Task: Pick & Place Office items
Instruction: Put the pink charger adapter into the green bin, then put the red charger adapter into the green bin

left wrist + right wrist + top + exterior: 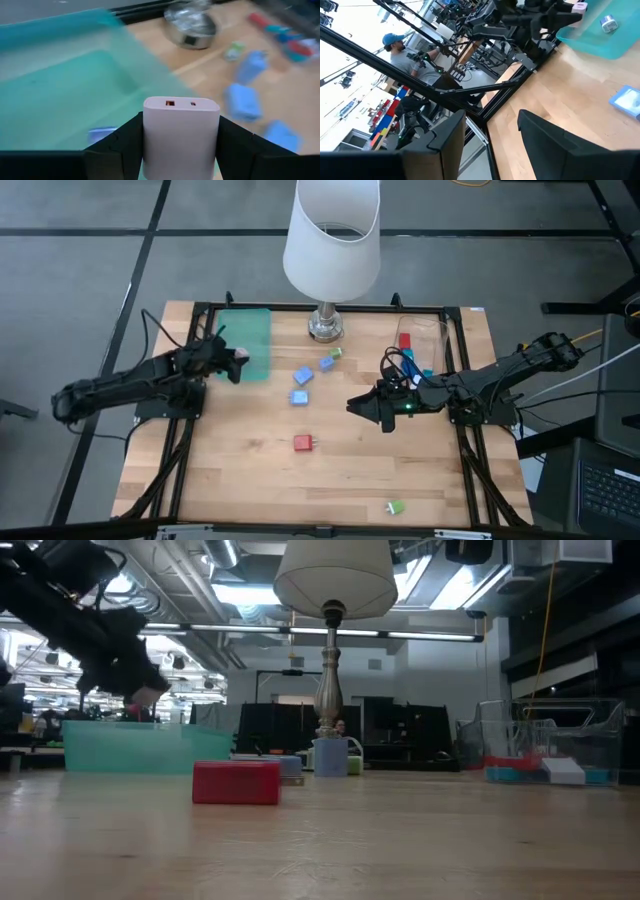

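My left gripper (236,364) hangs above the middle of the green tray (250,330), shut on a pale pink block (181,131) with two ports in its end face. One small blue piece (102,134) lies inside the tray. My right gripper (358,407) is open and high over the table's middle right, touching nothing. Three blue pieces (303,376), a red block (302,443) and two green pieces (395,507) lie flat on the wood. The low view shows the red block (236,782) nearest. My left gripper pinches the pink block by its two long sides (148,140), one dark finger (125,145) on each side. The ported end (181,104) sticks out past the fingertips. In the low view the block (148,696) is lifted clear, above the tray (140,748).
A lamp with a white shade (332,230) stands on a metal base (326,328) at the far edge. A clear bin (425,345) at the far right holds red and blue pieces. A person in a blue cap (395,42) sits beyond the table.
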Motion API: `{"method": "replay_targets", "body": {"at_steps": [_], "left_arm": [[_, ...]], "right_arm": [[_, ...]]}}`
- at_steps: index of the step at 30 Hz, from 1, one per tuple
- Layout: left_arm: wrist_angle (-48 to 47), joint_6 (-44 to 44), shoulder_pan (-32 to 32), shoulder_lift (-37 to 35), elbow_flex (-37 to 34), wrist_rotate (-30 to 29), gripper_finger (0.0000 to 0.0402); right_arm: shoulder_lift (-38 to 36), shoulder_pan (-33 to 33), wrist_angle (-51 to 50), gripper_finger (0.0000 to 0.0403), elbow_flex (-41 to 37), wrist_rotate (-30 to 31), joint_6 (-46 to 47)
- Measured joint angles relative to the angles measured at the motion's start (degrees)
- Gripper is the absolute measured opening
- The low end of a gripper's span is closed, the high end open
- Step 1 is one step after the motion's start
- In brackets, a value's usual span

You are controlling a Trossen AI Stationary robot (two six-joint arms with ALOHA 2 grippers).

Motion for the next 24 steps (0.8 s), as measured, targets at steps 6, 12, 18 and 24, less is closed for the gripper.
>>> {"method": "replay_targets", "body": {"at_steps": [6, 12, 18, 24], "left_arm": [[-0.87, 2.70, 5.44, 0.28, -1.56, -5.46, 0.0188], [5.55, 0.21, 7.06, 0.14, -1.51, -1.27, 0.0320], [7.82, -3.53, 6.59, 0.12, -0.70, 5.56, 0.0363], [11.53, -5.02, 4.04, 0.49, 1.60, 16.18, 0.0349]], "right_arm": [[0.01, 0.00, 0.00, 0.0192, 0.00, 0.09, 1.46], [0.00, 0.00, 0.00, 0.0192, 0.00, 0.94, 1.49], [0.02, 0.00, 0.00, 0.0192, 0.00, 1.61, 1.48], [0.02, -0.01, 0.00, 0.0192, 0.00, 1.68, 0.95]]}}
